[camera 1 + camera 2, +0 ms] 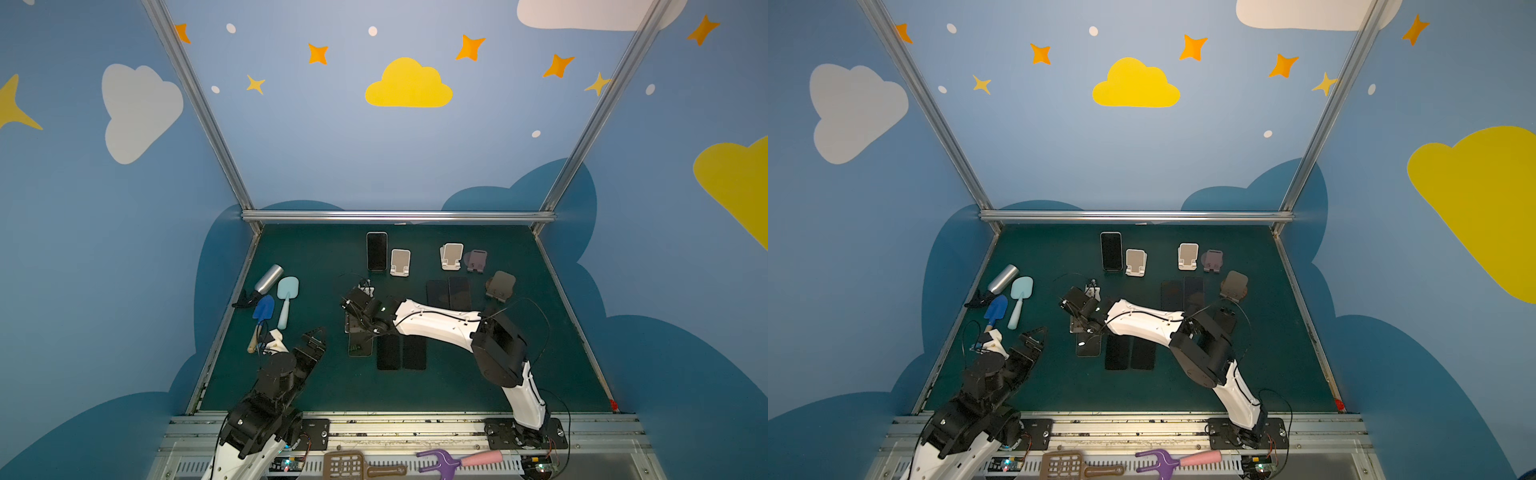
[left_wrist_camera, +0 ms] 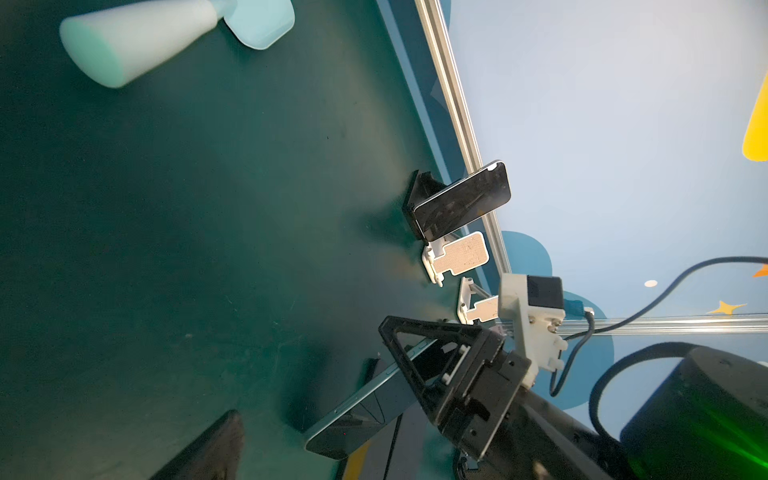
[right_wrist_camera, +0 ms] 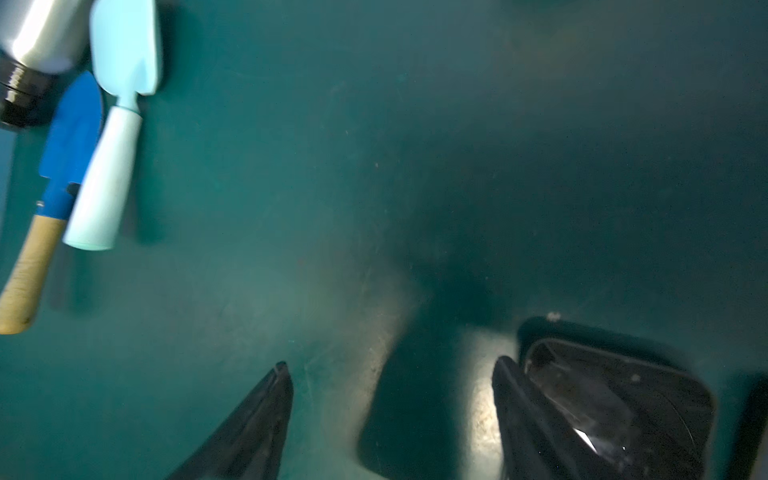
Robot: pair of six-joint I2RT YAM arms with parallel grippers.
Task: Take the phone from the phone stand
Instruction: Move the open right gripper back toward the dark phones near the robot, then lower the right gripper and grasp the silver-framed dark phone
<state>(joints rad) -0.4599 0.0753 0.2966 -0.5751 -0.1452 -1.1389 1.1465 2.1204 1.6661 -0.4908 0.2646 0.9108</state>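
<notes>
R claw (image 3: pixel 392 363): jaws apart, empty; just beside flat phone (image 3: pixel 615 407).
Phone (image 1: pixel 377 251): upright in black stand (image 2: pixel 417 195), rear of tabletop (image 1: pixel 457 395).
Risk: stand lifts/tips w/ phone; white stand (image 1: pixel 400 262) alongside gets knocked.

Bare mat (image 1: pixel 374 395) front-left; shovels (image 1: pixel 288 287) crowd left edge; flat phones (image 1: pixel 389 351) block middle.

In both top views the walls (image 1: pixel 374 166) are bright toward 12 o'clock and the worktop (image 1: pixel 457 386) is dim, with wide-angle stretch at the edges. The right wrist view is dark and smeared, with pale glare beside the right tool (image 3: pixel 392 363). In the left wrist view the teal shovel (image 2: pixel 137 37) is out of focus.
</notes>
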